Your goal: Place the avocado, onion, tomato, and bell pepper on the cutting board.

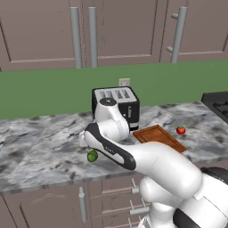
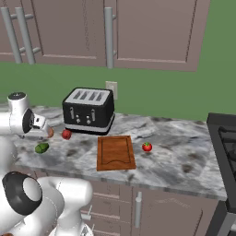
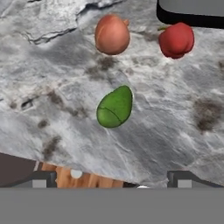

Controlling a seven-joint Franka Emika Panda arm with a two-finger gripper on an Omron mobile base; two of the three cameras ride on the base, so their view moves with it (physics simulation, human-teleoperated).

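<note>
The green avocado [image 3: 114, 107] lies on the marble counter straight ahead of my open gripper [image 3: 113, 179], whose two fingertips [image 3: 43, 179] stand wide apart with nothing between them. Beyond it sit the orange-tan onion [image 3: 112, 34] and the red bell pepper [image 3: 176, 40]. From the right base, the avocado [image 2: 41, 148] lies left of the bell pepper [image 2: 67, 134], and the onion [image 2: 50, 132] peeks out beside my hand. The cutting board [image 2: 115, 152] lies bare to the right, with the tomato [image 2: 147, 147] just past its right edge. The left base view shows the avocado [image 1: 92, 156], board [image 1: 158, 137] and tomato [image 1: 181, 130].
A black toaster [image 2: 88, 110] stands against the green wall behind the vegetables, close to the bell pepper. A stove [image 2: 223, 133] borders the counter at the far right. The counter's front edge [image 2: 83, 173] runs just in front of the avocado.
</note>
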